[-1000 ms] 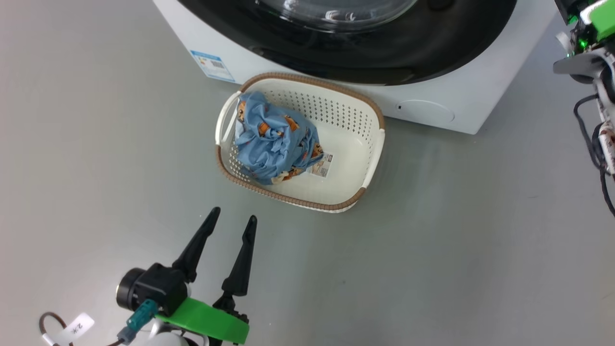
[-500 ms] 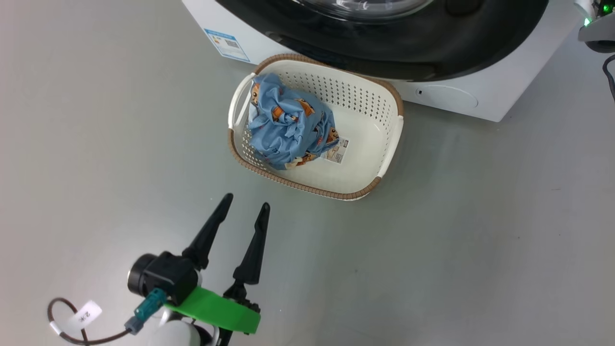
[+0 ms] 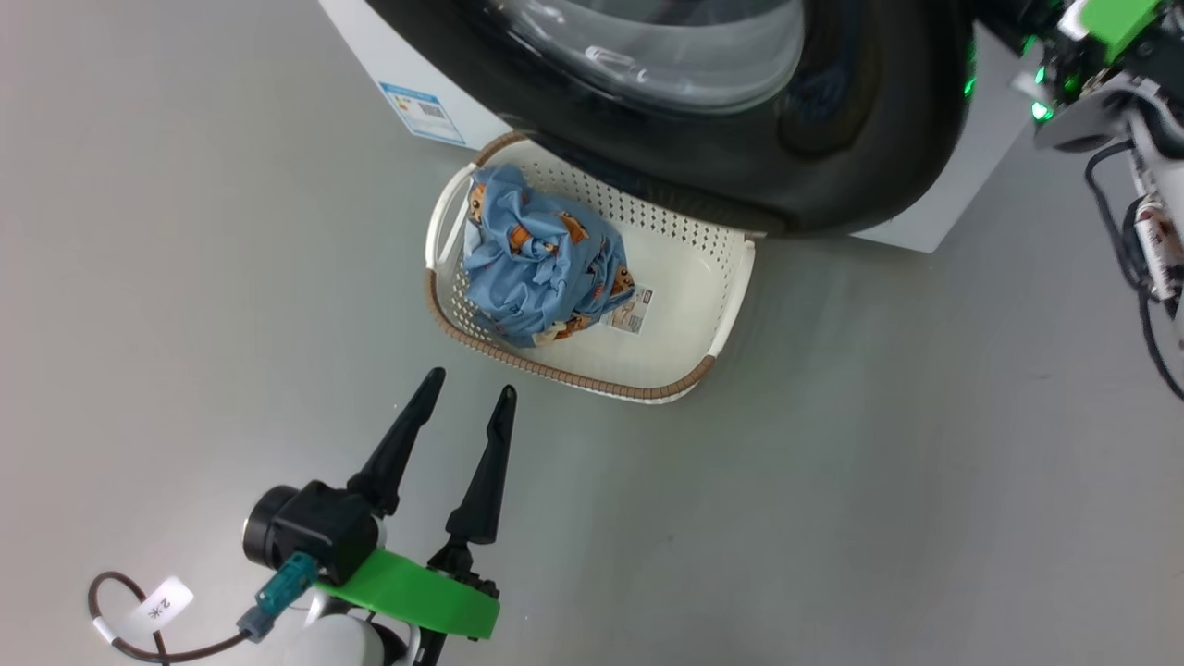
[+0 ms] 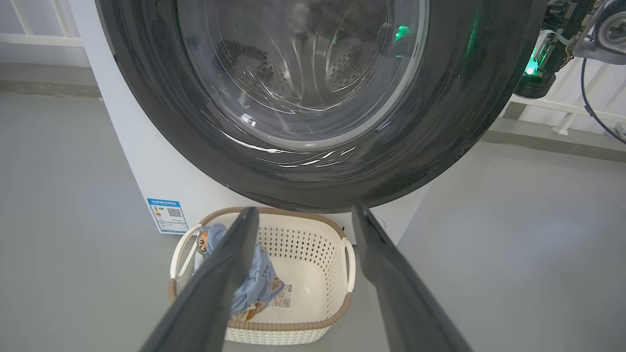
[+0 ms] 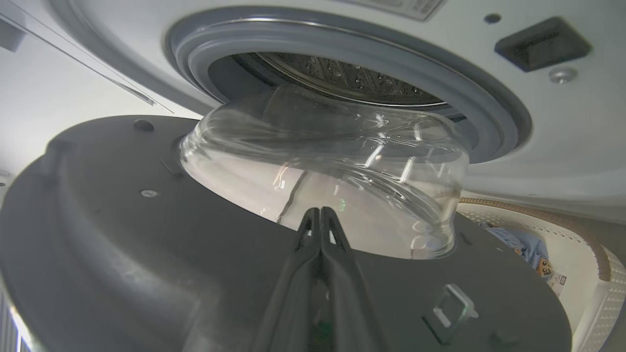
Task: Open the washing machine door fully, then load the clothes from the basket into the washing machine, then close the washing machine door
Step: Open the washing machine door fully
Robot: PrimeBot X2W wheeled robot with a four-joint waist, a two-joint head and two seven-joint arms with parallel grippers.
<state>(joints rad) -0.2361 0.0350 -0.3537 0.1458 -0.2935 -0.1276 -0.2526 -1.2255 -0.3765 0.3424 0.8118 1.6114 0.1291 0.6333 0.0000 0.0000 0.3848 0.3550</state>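
The washing machine door (image 3: 860,139) stands partly swung out from the white washing machine (image 3: 925,222), its black edge over the far rim of the basket (image 3: 564,375). The clothes (image 3: 536,259) lie bundled in the basket's left half. My left gripper (image 3: 470,387) hangs open just short of the basket's near rim, nothing between its fingers. In the left wrist view it (image 4: 304,210) faces the door's glossy front (image 4: 440,122), with basket (image 4: 288,325) and clothes (image 4: 261,278) below. My right gripper (image 5: 320,212) is shut, tips against the door's grey inner face (image 5: 122,234) beside the glass bowl (image 5: 342,161).
The steel drum (image 5: 342,73) and grey gasket (image 5: 479,98) show behind the door. My right arm's wrist and cables (image 3: 1138,259) hang at the upper right. A tagged cable loop (image 3: 139,610) lies by my left wrist. Bare grey floor (image 3: 879,462) spreads right of the basket.
The door has swung outward from the machine and now overhangs the basket's far rim. The head camera has shifted. My left gripper keeps its open pose.
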